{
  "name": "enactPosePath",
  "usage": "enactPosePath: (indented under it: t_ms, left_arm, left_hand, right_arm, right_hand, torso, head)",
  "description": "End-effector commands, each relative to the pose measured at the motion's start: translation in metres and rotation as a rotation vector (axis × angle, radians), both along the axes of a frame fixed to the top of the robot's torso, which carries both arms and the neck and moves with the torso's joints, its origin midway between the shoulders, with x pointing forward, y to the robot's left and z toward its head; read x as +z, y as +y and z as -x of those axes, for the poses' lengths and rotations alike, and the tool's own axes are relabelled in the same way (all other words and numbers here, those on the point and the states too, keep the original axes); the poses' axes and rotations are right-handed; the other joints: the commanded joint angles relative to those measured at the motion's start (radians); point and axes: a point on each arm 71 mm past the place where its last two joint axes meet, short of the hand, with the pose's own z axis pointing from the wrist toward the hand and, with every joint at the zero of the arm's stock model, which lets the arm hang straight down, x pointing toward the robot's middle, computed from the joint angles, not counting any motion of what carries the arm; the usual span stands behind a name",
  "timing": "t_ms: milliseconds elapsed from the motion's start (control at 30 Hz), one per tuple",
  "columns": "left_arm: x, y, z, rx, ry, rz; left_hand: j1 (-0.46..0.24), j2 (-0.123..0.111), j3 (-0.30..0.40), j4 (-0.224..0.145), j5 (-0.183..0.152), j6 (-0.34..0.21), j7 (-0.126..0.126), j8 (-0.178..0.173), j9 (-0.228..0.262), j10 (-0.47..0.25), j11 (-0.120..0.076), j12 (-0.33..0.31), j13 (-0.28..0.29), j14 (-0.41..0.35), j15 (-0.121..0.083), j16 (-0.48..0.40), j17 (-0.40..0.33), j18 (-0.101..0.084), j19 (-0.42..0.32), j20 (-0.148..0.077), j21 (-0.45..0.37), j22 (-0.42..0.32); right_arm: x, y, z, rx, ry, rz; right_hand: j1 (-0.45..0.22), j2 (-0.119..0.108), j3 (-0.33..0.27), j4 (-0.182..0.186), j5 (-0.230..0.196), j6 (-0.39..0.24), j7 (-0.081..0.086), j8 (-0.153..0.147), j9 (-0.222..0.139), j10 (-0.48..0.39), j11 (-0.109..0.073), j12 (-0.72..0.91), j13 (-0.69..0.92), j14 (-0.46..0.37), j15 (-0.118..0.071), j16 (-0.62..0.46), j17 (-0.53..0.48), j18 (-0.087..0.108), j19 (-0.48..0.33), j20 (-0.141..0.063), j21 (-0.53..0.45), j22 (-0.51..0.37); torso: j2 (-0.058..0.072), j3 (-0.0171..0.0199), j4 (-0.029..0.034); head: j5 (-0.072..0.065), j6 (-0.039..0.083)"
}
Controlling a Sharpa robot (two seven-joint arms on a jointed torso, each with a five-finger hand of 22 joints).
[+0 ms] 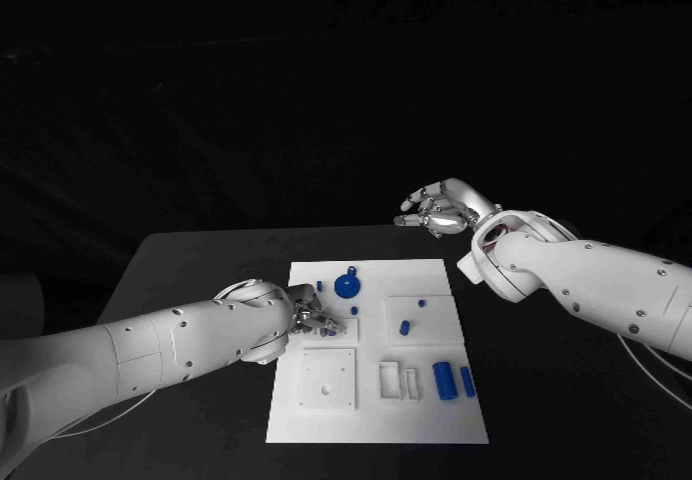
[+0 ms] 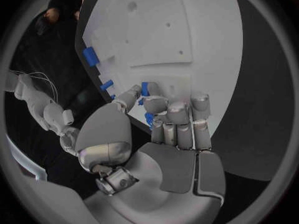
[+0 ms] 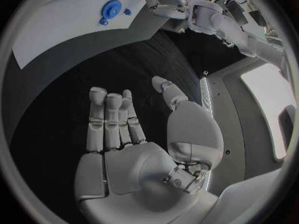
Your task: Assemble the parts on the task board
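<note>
Nearest, left hand (image 1: 306, 312) down on the white board (image 1: 433, 420), fingers curled round a small blue part (image 2: 145, 88), mostly hidden. Right hand (image 1: 440, 210) raised past the far edge, fingers together, half curled, holding nothing. Round blue disc (image 1: 348, 287), two smooth cylinders (image 1: 446, 381) elsewhere on board.

- The black table (image 1: 202, 270) and the task board (image 1: 378, 350) are seen from above, at some distance, by the head view.
- The board (image 2: 187, 30) is viewed closely from behind the left hand (image 2: 168, 129).
- The board's far end (image 3: 69, 20) is seen obliquely from behind the right hand (image 3: 137, 144), from farther off.

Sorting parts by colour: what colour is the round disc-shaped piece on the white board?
Blue; the round disc-shaped piece shows best in the head view.
</note>
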Motion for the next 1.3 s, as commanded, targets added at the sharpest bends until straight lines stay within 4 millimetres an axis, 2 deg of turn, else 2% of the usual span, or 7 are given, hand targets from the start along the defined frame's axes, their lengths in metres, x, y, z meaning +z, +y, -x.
enactPosePath:
  t_ms: [33,333,467,933,1067,1200,1300]
  left_arm:
    - [0.001,-0.001,0.000,0.002,0.003,0.029]
    - [0.004,0.005,0.003,0.029,0.017,0.092]
    - [0.006,0.006,0.002,0.038,0.017,0.103]
    - [0.019,0.011,-0.002,0.067,-0.010,0.169]
    - [0.025,0.014,-0.001,0.065,-0.014,0.176]
    - [0.027,0.013,0.003,0.013,-0.003,0.128]
    - [0.026,0.011,0.006,-0.021,0.015,0.088]
  left_hand:
    - [0.000,-0.007,-0.003,0.003,-0.006,-0.010,0.001,-0.002,0.000,-0.007,-0.001,-0.001,-0.002,-0.017,-0.010,0.002,0.000,0.013,-0.008,-0.128,0.000,0.009]
    - [-0.003,-0.075,0.008,0.048,-0.006,-0.040,0.011,-0.023,-0.006,-0.025,0.007,-0.017,-0.007,-0.036,-0.006,-0.015,-0.008,0.010,-0.018,-0.123,-0.011,0.002]
    - [-0.017,-0.064,-0.043,0.047,-0.005,-0.098,0.023,-0.059,-0.021,-0.035,0.018,-0.020,-0.004,-0.045,0.003,-0.018,-0.008,0.010,-0.032,-0.122,-0.017,0.001]
    - [-0.021,-0.069,-0.055,0.071,-0.004,-0.157,0.047,-0.112,-0.060,-0.039,0.038,-0.023,-0.004,-0.048,0.022,-0.020,-0.008,0.012,-0.035,-0.122,-0.022,-0.002]
    - [0.002,-0.057,-0.056,0.072,-0.004,-0.187,0.061,-0.140,-0.082,-0.053,0.052,-0.033,-0.007,-0.053,0.035,-0.029,-0.012,0.011,-0.040,-0.121,-0.026,-0.004]
    - [0.051,-0.011,-0.068,0.037,0.014,-0.187,0.066,-0.146,-0.095,-0.056,0.058,-0.036,-0.008,-0.052,0.041,-0.033,-0.014,0.007,-0.043,-0.118,-0.026,-0.003]
    - [0.079,0.028,-0.101,-0.008,0.075,-0.189,0.070,-0.154,-0.111,-0.059,0.060,-0.041,-0.010,-0.052,0.045,-0.039,-0.016,0.002,-0.047,-0.114,-0.029,-0.004]
  right_arm:
    - [0.000,0.001,0.000,0.015,0.004,0.006]
    - [0.000,-0.001,0.000,0.010,0.001,0.005]
    - [0.000,-0.001,0.000,0.009,0.002,0.006]
    - [-0.001,-0.002,0.000,0.007,0.003,0.006]
    - [-0.001,-0.003,0.000,0.004,0.004,0.007]
    - [-0.002,-0.004,0.000,0.002,0.005,0.008]
    - [-0.002,-0.005,0.000,0.002,0.006,0.008]
  right_hand:
    - [-0.006,0.005,-0.005,0.003,0.007,-0.008,0.012,0.004,-0.001,-0.006,-0.003,0.005,-0.002,-0.006,0.000,0.007,-0.002,0.048,0.007,0.000,-0.003,0.002]
    - [-0.008,0.003,-0.007,0.005,0.007,-0.011,0.012,0.003,-0.002,-0.007,-0.003,0.006,-0.003,-0.007,0.000,0.007,-0.002,0.048,0.006,0.000,-0.004,0.002]
    - [-0.009,0.002,-0.007,0.007,0.008,-0.014,0.013,0.002,-0.003,-0.008,-0.002,0.007,-0.004,-0.008,0.001,0.007,-0.003,0.048,0.006,0.001,-0.005,0.003]
    - [-0.013,0.002,-0.008,0.011,0.009,-0.017,0.014,0.000,-0.004,-0.010,-0.001,0.008,-0.006,-0.008,0.002,0.007,-0.004,0.048,0.005,0.001,-0.006,0.004]
    - [-0.013,0.002,-0.008,0.012,0.009,-0.018,0.015,0.000,-0.004,-0.010,-0.001,0.008,-0.007,-0.008,0.002,0.007,-0.004,0.048,0.005,0.001,-0.006,0.004]
    - [-0.013,0.003,-0.008,0.012,0.009,-0.018,0.015,0.000,-0.005,-0.010,-0.001,0.008,-0.007,-0.008,0.002,0.007,-0.004,0.048,0.005,0.001,-0.006,0.004]
    - [-0.013,0.003,-0.008,0.012,0.010,-0.019,0.015,0.000,-0.005,-0.010,0.000,0.008,-0.007,-0.008,0.002,0.007,-0.004,0.048,0.005,0.001,-0.007,0.004]
  torso:
    - [0.000,0.0003,0.0001]
    - [0.000,0.0002,0.0009]
    - [0.000,0.0001,0.0010]
    - [0.000,0.0002,0.0010]
    - [-0.001,0.0007,0.0015]
    - [-0.001,0.0004,0.0009]
    - [-0.001,0.0003,0.0010]
  head:
    - [0.000,0.001]
    - [-0.002,0.004]
    - [-0.002,0.004]
    - [-0.003,0.007]
    - [-0.005,0.008]
    - [-0.006,0.010]
    - [-0.007,0.009]
